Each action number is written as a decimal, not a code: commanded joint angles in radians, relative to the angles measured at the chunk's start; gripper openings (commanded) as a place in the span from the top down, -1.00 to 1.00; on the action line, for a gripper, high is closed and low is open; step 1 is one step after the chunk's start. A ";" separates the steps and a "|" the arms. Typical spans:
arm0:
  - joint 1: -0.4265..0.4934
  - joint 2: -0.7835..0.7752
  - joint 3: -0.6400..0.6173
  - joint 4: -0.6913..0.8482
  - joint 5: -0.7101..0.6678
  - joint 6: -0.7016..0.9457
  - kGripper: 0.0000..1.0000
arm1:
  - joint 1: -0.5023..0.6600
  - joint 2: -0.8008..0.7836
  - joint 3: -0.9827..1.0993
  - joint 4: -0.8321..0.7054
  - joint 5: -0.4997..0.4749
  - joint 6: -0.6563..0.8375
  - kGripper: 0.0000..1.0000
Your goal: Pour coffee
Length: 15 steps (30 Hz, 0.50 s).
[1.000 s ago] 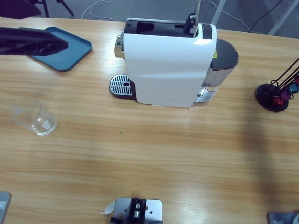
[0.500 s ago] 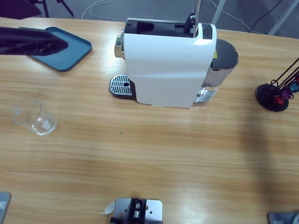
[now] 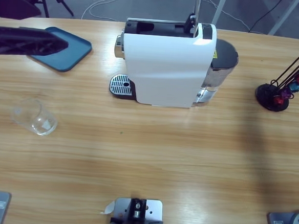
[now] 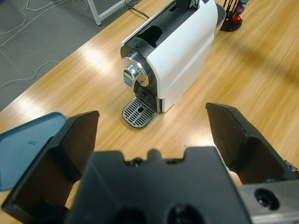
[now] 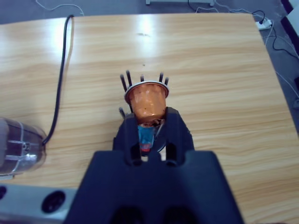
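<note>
The white coffee machine (image 3: 165, 67) stands at the back middle of the table, its drip grate (image 3: 121, 84) bare. A clear glass (image 3: 34, 116) stands upright at the left and looks empty; no coffee shows in any view. My left gripper (image 3: 50, 28) hovers open at the far left over the blue tray, facing the machine (image 4: 180, 56) and its grate (image 4: 139, 112); this left gripper (image 4: 154, 123) holds nothing. My right gripper (image 5: 148, 122) is shut on an orange capsule (image 5: 147, 102) above the capsule rack (image 5: 140, 80). It does not show in the high view.
A blue tray (image 3: 66, 49) lies at the back left, also seen as the tray (image 4: 25, 140) under my left jaw. The black capsule rack (image 3: 279, 93) stands at the right edge. The water tank (image 5: 18, 147) and a black cable (image 5: 62, 74) lie left of the rack.
</note>
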 commanded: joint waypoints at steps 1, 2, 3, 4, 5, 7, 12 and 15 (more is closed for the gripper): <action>-0.009 0.016 0.016 0.003 0.012 -0.016 -1.00 | 0.052 -0.130 -0.101 0.152 -0.002 -0.012 1.00; -0.009 0.010 0.017 0.003 0.012 -0.016 -1.00 | 0.076 -0.142 -0.113 0.173 0.022 -0.030 1.00; -0.009 0.005 0.018 0.004 0.011 -0.016 -1.00 | 0.108 -0.153 -0.119 0.180 0.060 -0.064 1.00; -0.009 -0.004 0.018 0.009 0.007 -0.015 -1.00 | 0.151 -0.161 -0.124 0.183 0.106 -0.109 1.00; -0.009 -0.013 0.018 0.019 0.005 -0.014 -1.00 | 0.203 -0.156 -0.135 0.200 0.154 -0.162 1.00; -0.009 -0.029 0.018 0.060 0.005 -0.005 -1.00 | 0.327 -0.138 -0.149 0.220 0.220 -0.261 1.00; -0.009 -0.085 0.037 0.166 0.007 0.034 -1.00 | 0.618 0.007 -0.287 0.317 0.291 -0.409 1.00; -0.009 -0.155 0.068 0.180 0.016 0.033 -1.00 | 0.719 0.120 -0.434 0.373 0.307 -0.465 1.00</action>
